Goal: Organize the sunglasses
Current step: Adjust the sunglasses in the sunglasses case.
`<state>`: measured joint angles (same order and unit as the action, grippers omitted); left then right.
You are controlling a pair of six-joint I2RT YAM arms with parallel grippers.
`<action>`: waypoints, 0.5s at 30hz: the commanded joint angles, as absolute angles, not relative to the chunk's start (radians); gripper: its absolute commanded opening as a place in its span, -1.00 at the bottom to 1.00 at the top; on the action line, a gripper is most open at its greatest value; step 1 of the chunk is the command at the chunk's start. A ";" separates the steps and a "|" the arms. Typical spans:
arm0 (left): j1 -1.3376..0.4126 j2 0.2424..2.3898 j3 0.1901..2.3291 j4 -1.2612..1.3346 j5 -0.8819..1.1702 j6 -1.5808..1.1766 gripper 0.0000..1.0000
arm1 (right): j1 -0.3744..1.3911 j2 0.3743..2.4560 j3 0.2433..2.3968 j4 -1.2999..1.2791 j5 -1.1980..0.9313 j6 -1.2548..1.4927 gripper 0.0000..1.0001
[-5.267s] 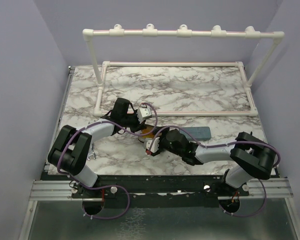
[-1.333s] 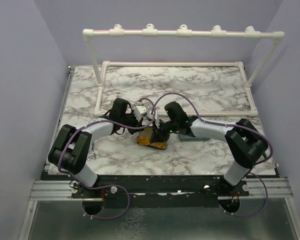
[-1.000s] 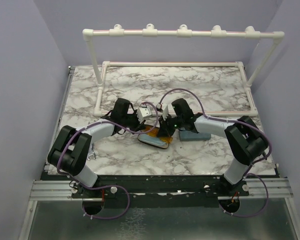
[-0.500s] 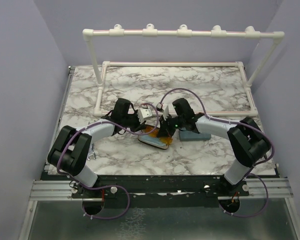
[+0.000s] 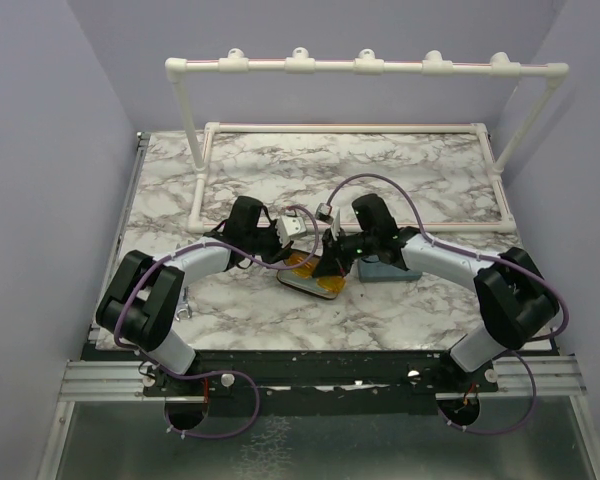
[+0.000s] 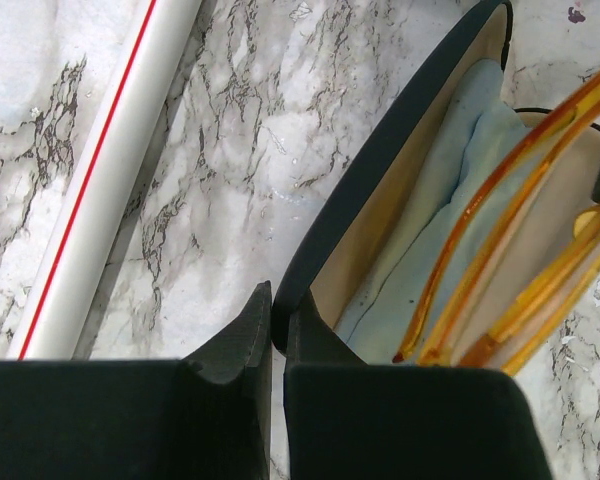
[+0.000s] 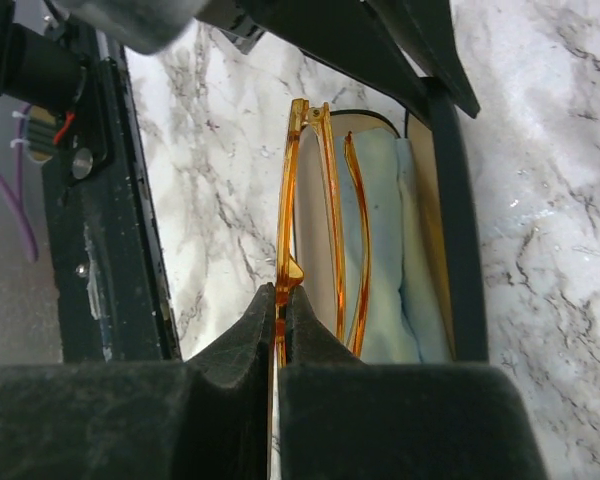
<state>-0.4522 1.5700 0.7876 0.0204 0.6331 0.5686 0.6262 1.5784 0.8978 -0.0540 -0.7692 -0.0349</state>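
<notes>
one case (image 6: 380, 172), left pincer (image 6: 278, 302); sunglasses (image 7: 298, 185) — right pincer (image 7: 278, 295)

The translucent yellow-orange sunglasses (image 7: 292, 270) are folded and stand on edge, temples alongside the front. The right claw (image 7: 278, 292) pinches their frame, and they are just above the open black case (image 7: 445, 200), midway between the table's (image 5: 380, 180) left and right edges, toward its near edge.

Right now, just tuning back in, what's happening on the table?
The left gripper has its jaws pinched on the rim of the open black case. The right gripper, jaws shut, holds the yellow-orange sunglasses at the case's opening, over its blue cloth. They are not yet released.
</notes>
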 commanded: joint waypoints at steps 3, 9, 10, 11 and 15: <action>-0.459 1.582 0.795 0.002 0.619 0.584 -1.00 | 0.626 1.617 0.881 -0.008 -0.894 0.026 -0.99; -0.459 1.580 0.795 0.002 0.620 0.586 -1.00 | 0.627 1.688 0.894 0.068 -0.914 0.040 -0.99; -0.459 1.578 0.793 0.002 0.620 0.587 -1.00 | 0.626 1.699 0.898 0.074 -0.914 0.039 -0.99; -0.459 1.576 0.791 0.002 0.620 0.589 -1.00 | 0.626 1.707 0.902 0.080 -0.913 0.038 -0.99; -0.459 1.574 0.788 0.002 0.624 0.592 -1.00 | 0.626 1.738 0.909 0.090 -0.904 0.027 -0.99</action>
